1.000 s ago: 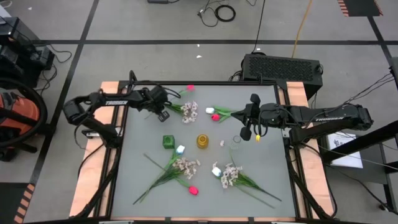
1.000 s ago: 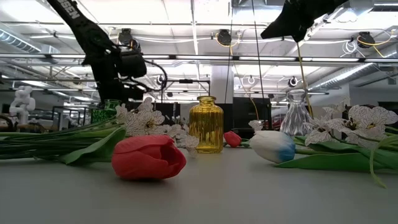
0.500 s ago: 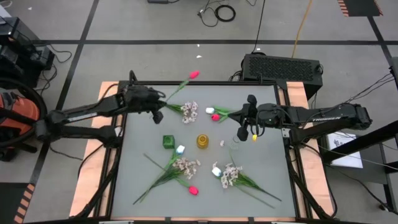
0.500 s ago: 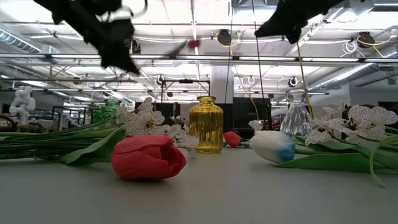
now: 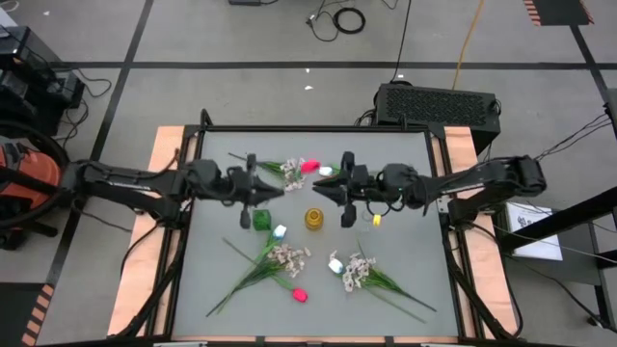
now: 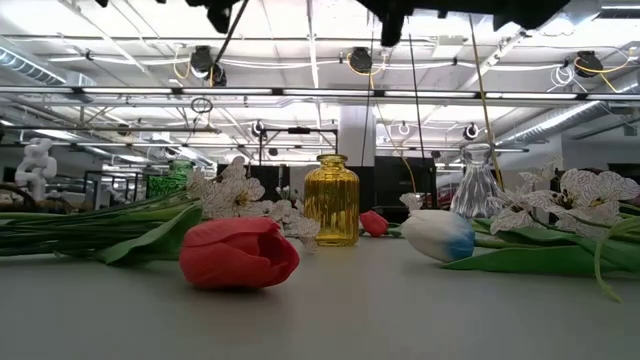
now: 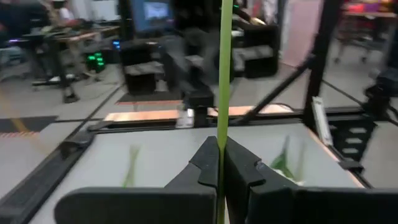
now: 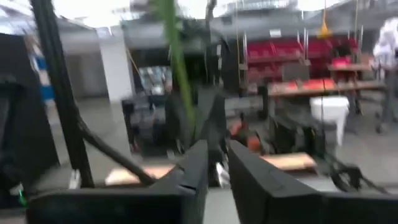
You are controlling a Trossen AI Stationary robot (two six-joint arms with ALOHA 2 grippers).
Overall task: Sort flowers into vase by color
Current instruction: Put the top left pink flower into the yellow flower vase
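Observation:
My left gripper (image 5: 265,189) hovers over the table's middle, shut on a pink-red tulip's green stem (image 7: 221,74). The tulip's head (image 5: 310,166) shows beside a whitish blossom spray (image 5: 293,171). My right gripper (image 5: 325,187) faces it from the right with a narrow gap between its fingers, touching nothing. Below stand a green vase (image 5: 261,219), an amber vase (image 6: 330,200) and a clear vase (image 6: 477,182). More flowers lie flat on the near half: a pink tulip (image 6: 240,252), a white tulip (image 6: 435,235) and blossom sprays (image 5: 287,255). My left gripper pinches the tulip's green stem (image 7: 220,127) between its two fingers. The fingers (image 7: 239,165) lie level, pointing toward the table's right, across the stem. The stem stands nearly upright, runs out of the wrist view's top and is lifted clear of the table.
Another white tulip (image 5: 325,172) lies at the far side next to my right arm, and one (image 5: 280,231) near the green vase. Leafy stems (image 5: 390,282) spread over the near right. A raised dark frame (image 5: 289,128) borders the table.
My left gripper has swung from the far left corner toward the table's middle, carrying the tulip, whose stem has turned from slanting over the far edge to nearly upright. My right gripper has moved left toward the middle. Both have risen to the top of the low view.

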